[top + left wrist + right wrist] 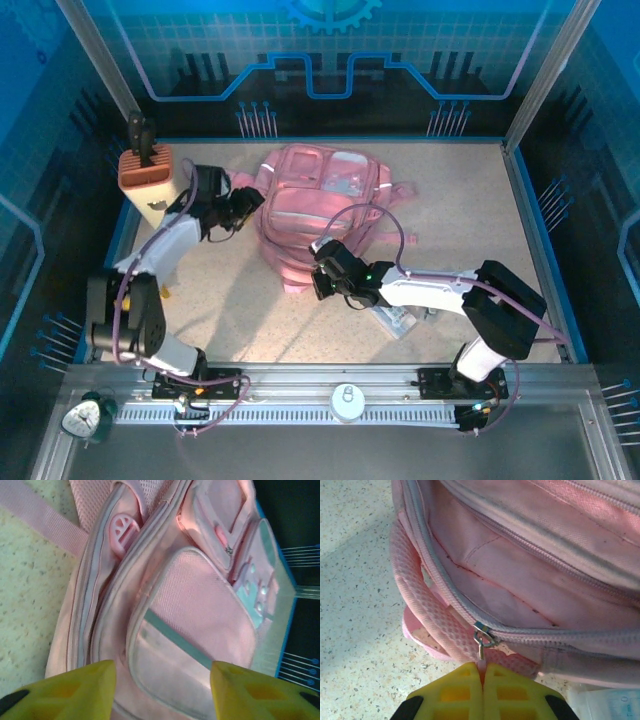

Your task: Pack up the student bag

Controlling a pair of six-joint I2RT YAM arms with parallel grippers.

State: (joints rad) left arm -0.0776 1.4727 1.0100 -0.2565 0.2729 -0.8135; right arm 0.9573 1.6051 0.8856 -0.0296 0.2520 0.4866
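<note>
1. Left gripper (245, 208): from overhead, it sits at the left edge of the student bag (320, 195), which lies mid-table. Its wrist view shows the jaws spread and empty above the front pocket (190, 630).
2. Right gripper (322, 278): at the bag's near side. Its wrist view shows the fingers pressed together, pinching the zipper pull (480, 649).

student bag (300, 215) of soft matt pink cloth, shiny metal zipper pull (480, 643), speckled matt table (455, 215)

Robot test cell, blue circuit-print walls (420, 50), aluminium rail (300, 378), speckled table (460, 210)
</note>
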